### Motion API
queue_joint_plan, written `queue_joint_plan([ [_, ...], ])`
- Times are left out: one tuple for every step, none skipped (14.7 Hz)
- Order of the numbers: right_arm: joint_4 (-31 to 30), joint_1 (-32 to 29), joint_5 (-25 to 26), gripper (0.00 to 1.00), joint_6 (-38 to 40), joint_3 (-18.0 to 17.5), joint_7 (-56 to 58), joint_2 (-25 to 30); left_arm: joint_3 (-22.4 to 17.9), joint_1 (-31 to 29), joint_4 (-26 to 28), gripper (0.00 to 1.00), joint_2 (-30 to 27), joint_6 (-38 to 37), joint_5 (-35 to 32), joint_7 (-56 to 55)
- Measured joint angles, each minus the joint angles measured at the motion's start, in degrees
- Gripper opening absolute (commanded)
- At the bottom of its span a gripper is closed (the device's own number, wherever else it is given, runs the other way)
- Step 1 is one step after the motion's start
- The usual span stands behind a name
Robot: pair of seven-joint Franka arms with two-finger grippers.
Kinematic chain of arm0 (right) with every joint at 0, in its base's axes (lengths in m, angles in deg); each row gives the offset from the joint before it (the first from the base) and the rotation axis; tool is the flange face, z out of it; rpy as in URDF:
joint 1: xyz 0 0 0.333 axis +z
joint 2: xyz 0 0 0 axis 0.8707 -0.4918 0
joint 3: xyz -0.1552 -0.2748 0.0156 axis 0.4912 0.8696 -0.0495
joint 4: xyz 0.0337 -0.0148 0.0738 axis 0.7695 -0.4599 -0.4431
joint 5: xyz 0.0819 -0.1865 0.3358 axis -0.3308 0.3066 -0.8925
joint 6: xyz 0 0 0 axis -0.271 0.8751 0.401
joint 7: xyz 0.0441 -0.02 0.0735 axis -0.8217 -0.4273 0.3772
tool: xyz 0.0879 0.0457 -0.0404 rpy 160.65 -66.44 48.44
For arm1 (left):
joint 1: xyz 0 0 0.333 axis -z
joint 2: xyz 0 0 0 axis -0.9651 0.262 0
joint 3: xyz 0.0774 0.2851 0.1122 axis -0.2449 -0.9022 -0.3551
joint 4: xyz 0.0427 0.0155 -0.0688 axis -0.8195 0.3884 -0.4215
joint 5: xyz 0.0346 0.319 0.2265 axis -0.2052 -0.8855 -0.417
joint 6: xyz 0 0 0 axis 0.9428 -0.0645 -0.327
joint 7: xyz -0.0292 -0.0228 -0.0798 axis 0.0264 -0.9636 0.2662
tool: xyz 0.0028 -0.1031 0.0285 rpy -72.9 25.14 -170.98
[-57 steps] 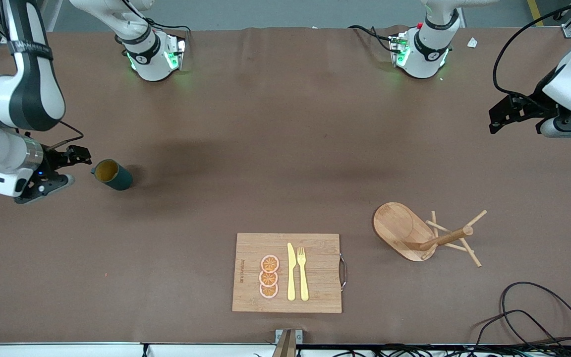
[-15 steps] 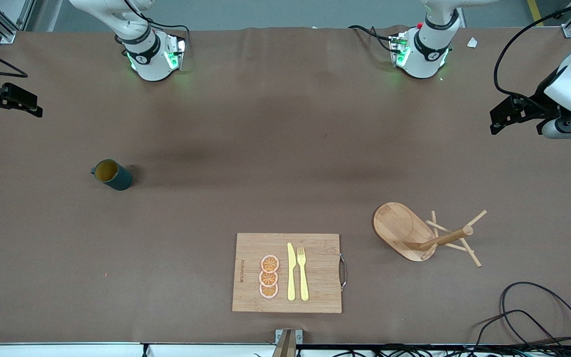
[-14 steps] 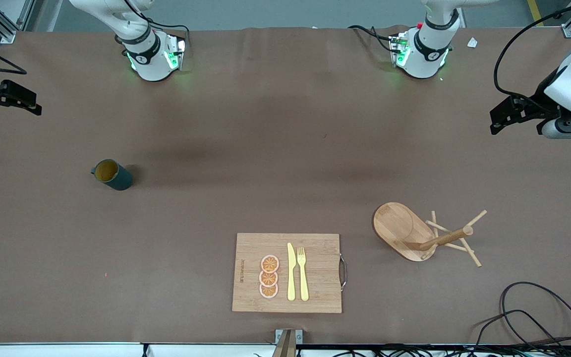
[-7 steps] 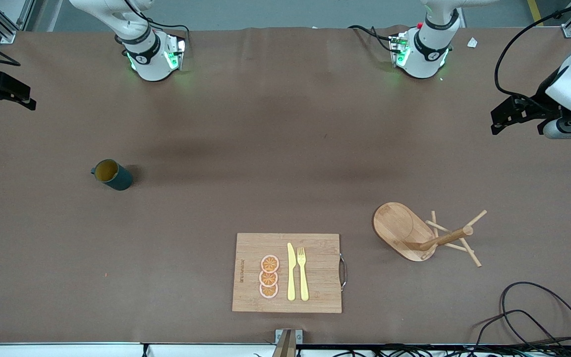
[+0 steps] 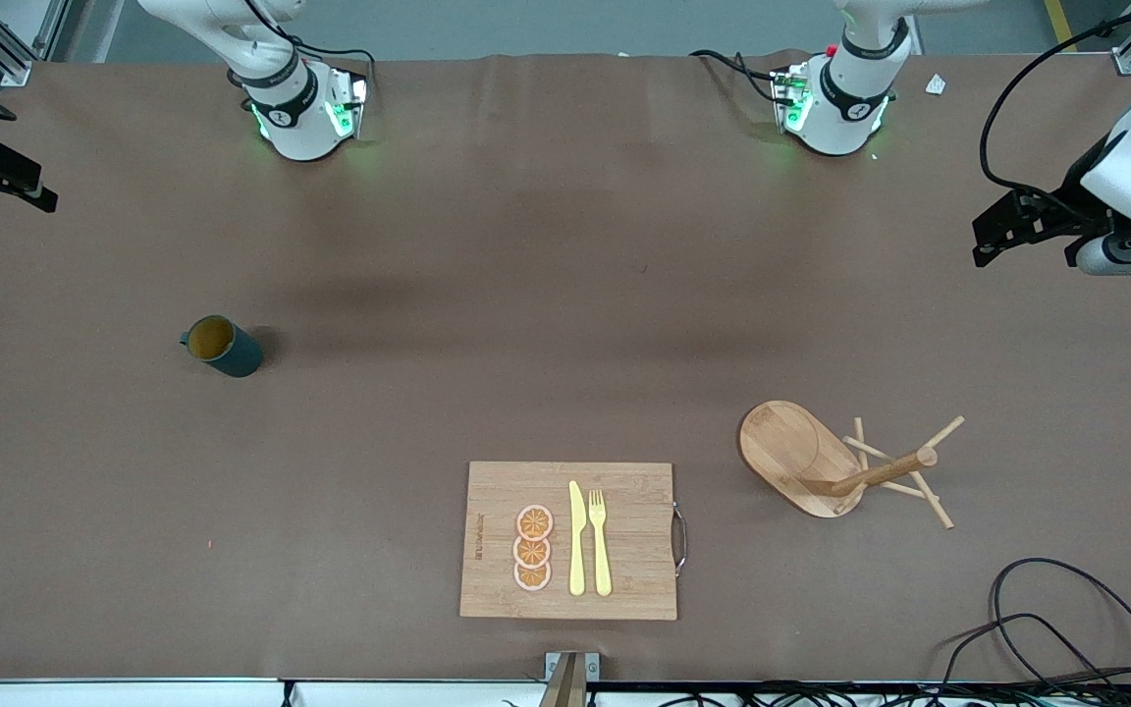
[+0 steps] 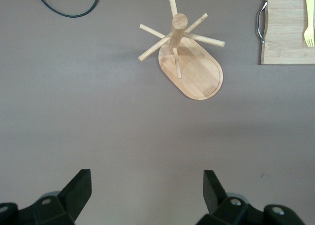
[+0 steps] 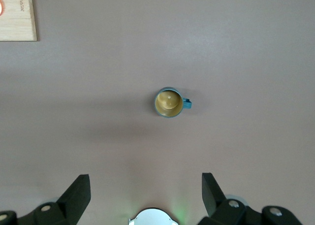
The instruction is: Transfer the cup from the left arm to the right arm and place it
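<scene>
On the brown table (image 5: 526, 295), upright teal cup (image 5: 222, 345), mustard inside.

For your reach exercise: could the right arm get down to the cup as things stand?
Probably yes. The cup stands alone on bare table, and the right tool hangs open above it.

We are seeing a dark teal cup (image 5: 223, 346) with a mustard-yellow inside on a plain brown table (image 5: 487, 295). We are looking at a pale bamboo cutting board (image 5: 568, 540) carrying orange-and-pink fruit slices (image 5: 533, 548) and a yellow knife (image 5: 576, 538) and fork (image 5: 601, 541), beside a light wooden peg rack (image 5: 835, 463). Black grippers (image 5: 1002, 228) and white arms with green-lit bases (image 5: 305, 108) are showing too.
</scene>
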State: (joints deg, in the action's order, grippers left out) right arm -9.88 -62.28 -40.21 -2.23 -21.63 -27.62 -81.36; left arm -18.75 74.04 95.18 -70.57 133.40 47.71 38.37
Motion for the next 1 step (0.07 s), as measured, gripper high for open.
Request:
queue_joint_plan([
  [-0.01, 0.0, 0.09, 1.0, 0.0, -0.11, 0.0, 0.0, 0.0, 0.0, 0.0, 1.0, 0.0, 0.0, 0.0, 0.0],
])
